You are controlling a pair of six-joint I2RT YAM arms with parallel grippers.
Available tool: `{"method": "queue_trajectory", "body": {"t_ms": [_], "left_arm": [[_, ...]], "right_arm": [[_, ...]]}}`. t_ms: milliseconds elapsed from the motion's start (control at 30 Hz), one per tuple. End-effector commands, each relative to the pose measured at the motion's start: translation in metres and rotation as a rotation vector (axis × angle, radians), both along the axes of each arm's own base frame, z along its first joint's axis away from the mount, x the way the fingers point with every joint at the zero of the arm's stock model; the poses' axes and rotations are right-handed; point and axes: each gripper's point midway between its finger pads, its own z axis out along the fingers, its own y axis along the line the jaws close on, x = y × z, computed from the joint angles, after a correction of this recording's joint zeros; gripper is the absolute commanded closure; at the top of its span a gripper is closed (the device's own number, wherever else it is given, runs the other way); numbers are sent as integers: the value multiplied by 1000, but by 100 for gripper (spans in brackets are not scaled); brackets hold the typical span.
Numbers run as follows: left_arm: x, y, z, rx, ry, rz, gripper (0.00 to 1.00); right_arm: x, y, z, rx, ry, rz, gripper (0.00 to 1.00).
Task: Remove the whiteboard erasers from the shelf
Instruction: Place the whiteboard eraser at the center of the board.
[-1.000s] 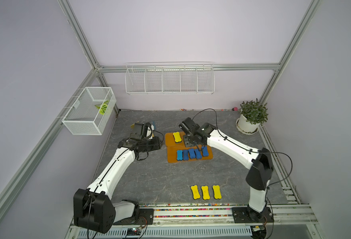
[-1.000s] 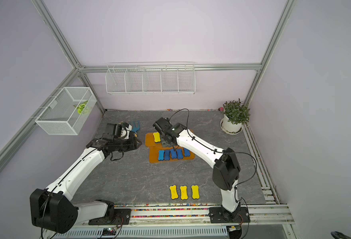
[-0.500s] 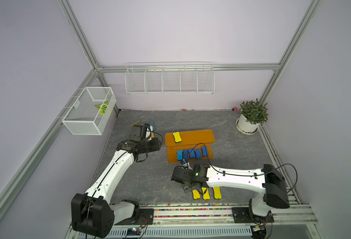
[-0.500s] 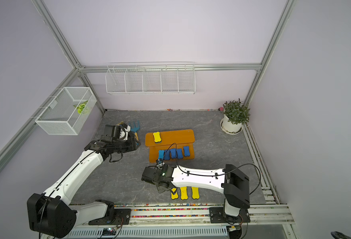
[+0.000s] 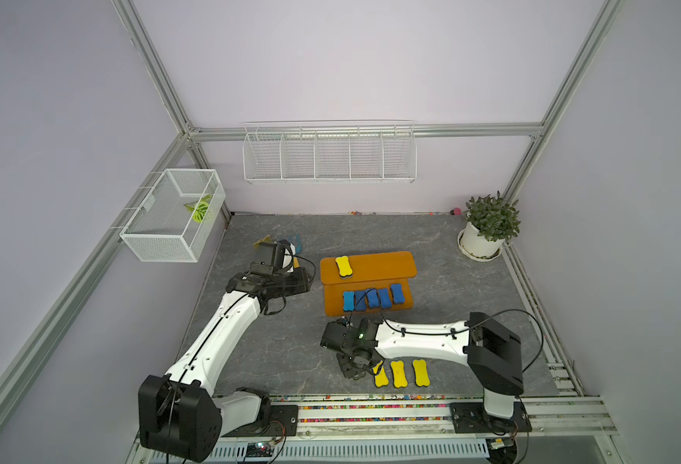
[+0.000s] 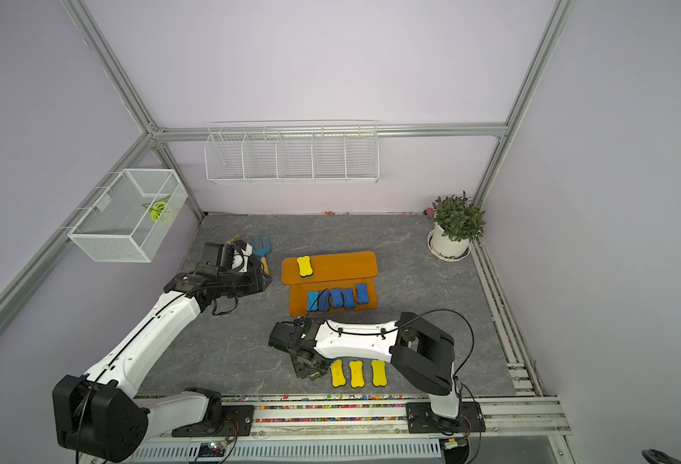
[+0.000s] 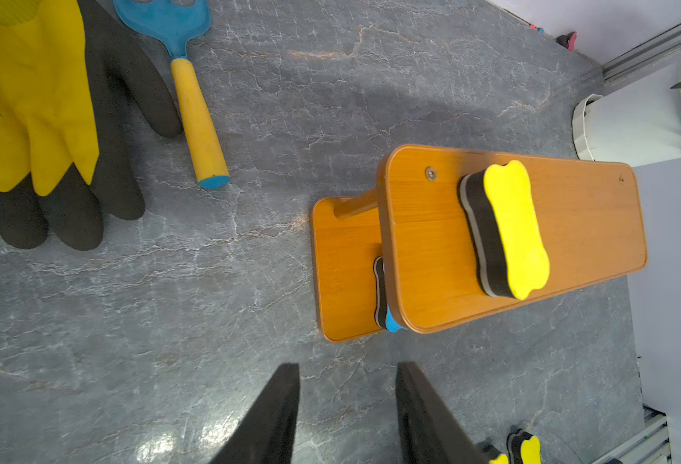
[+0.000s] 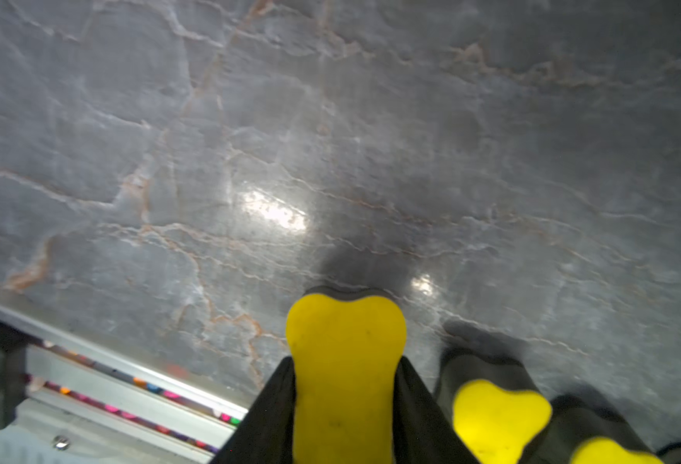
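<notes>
We see grey marbled table (image 5: 451, 249), lilac walls (image 5: 350, 60), shelf (image 5: 375, 263) at centre, blue erasers (image 5: 373, 298) on its lower board lying 12-to-6, right pincer (image 8: 345, 361) clasping a yellow eraser (image 8: 344, 333) at the shelf's 6 o'clock, left pincer (image 7: 346, 369) parted, empty.

Shelf (image 5: 383, 265), yellow eraser (image 5: 343, 266) on top, 5 blue erasers (image 5: 384, 298) below, 3 yellow erasers (image 5: 398, 373) off-shelf
</notes>
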Motion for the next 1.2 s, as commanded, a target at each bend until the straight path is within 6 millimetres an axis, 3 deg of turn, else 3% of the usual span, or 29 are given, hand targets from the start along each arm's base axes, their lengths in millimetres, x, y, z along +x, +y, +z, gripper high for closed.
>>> {"method": "queue_trajectory", "body": {"t_ms": [0,200,400,1167], "left_arm": [[0,3,-6,12,24,10,55],[1,5,-7,21,23,17,55],[3,4,-9,24,32,17,55],[4,4,-10,21,33,17,55]], "right_arm": [[-8,-3,-16,-19,60,12,57],[-13,-8,-21,-34,99,10,53],[-20,-13,-14,-22,119,18,50],[-39,0,3,7,99,114,48]]}}
